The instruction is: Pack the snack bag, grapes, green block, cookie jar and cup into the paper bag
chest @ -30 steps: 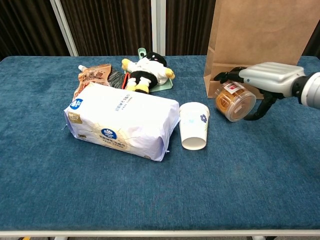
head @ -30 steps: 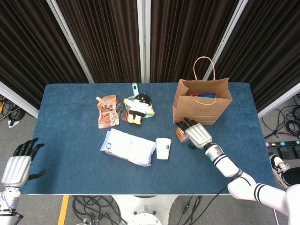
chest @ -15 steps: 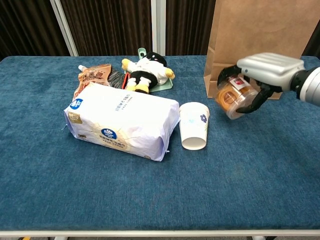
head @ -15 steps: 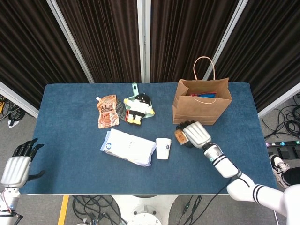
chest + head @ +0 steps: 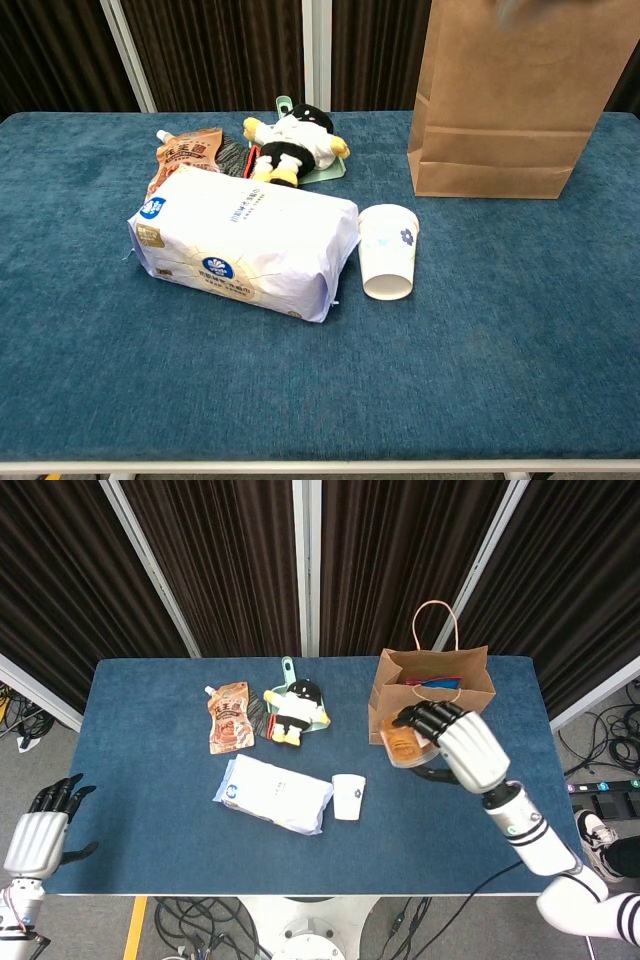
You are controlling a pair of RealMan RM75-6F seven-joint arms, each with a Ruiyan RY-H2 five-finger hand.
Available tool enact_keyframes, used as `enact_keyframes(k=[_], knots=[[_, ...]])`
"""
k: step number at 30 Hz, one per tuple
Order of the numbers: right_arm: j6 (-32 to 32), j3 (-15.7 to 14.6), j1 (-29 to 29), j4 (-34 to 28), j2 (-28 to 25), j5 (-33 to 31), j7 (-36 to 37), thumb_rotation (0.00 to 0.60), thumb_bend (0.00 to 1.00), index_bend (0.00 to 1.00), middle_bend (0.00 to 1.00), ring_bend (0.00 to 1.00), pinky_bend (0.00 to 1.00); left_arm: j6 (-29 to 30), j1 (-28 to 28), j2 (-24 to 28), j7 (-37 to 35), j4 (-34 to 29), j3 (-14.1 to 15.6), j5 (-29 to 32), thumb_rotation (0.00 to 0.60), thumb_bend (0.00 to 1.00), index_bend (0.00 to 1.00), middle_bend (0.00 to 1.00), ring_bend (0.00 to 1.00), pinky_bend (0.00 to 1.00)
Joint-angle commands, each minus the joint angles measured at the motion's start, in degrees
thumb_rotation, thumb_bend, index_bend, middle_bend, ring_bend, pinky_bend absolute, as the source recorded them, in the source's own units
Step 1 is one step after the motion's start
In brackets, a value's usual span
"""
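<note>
Head view: right hand (image 5: 462, 744) grips the clear round plastic cookie jar (image 5: 403, 744), raised off the blue felt table (image 5: 150, 780) in front of the brown paper bag (image 5: 432, 694). Jar is tipped, its long axis running roughly 10-to-4 o'clock, orange cookies facing 10. A second ago it sat low on the cloth at the bag's foot; now lifted against the bag's front. White paper cup (image 5: 348, 796) lies at 8 o'clock from the jar. Left hand (image 5: 40, 826) hangs off the table's 8 o'clock corner, fingers spread, grasping nothing.

Chest view: hand and jar have risen out of frame. Creased matte bag (image 5: 503, 100) stands upright; cup (image 5: 388, 251) lies on its side beside the glossy white soft pack (image 5: 243, 240).
</note>
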State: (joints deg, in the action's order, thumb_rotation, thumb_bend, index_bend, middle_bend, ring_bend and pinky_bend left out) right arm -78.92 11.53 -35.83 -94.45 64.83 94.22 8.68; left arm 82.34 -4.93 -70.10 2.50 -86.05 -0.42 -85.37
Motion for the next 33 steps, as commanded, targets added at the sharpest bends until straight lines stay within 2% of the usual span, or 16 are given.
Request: enact_keyframes(k=[1,6,13,21,29,33], knots=[[-1.32,4.60,0.59,-1.73,-2.99,-4.30,1.77,0.600,0.21,0.54,0.53,0.39,0.63,0.23,0.09,0.05,0.03,-0.04,0.06,-0.15,0.600,0.00,0.25,0.18,0.11,0.15],[3.30,9.20,-1.52,0.65,-4.13,-13.17,2.84,0.600,0.21,0.54,0.51,0.39,0.63,0.66,0.20,0.31,0.19,-0.38,-0.06,-0.22,0.600,0.00,0.25,0.18,0.11,0.15],[11.02,12.38,-5.25,7.86,-1.38,-24.57,-1.02,0.600,0.21,0.54,0.50,0.39,0.63,0.52,0.35,0.50,0.65,-0.85,0.03,0.12,0.600,0.00,0.25,0.18,0.11,0.15],[20.77,11.88,-9.16,16.48,3.42,-33.17,-4.99,0.600,0.21,0.52,0.48,0.39,0.63,0.06,0.11,0.88,1.35,-1.56,-0.12,0.46,0.600,0.00,0.25,0.18,0.11,0.15],[25.88,9.77,-11.06,20.62,6.88,-34.46,-6.78,0.600,0.21,0.46,0.44,0.35,0.59,-0.09,0.18,0.95,1.53,-1.75,-0.06,0.73,0.600,0.00,0.25,0.18,0.11,0.15],[27.60,9.47,-11.19,20.38,6.80,-34.41,-5.87,0.600,0.20,0.36,0.39,0.28,0.52,-0.07,0.36,0.77,1.36,-1.51,0.09,0.82,0.600,0.00,0.25,0.18,0.11,0.15]])
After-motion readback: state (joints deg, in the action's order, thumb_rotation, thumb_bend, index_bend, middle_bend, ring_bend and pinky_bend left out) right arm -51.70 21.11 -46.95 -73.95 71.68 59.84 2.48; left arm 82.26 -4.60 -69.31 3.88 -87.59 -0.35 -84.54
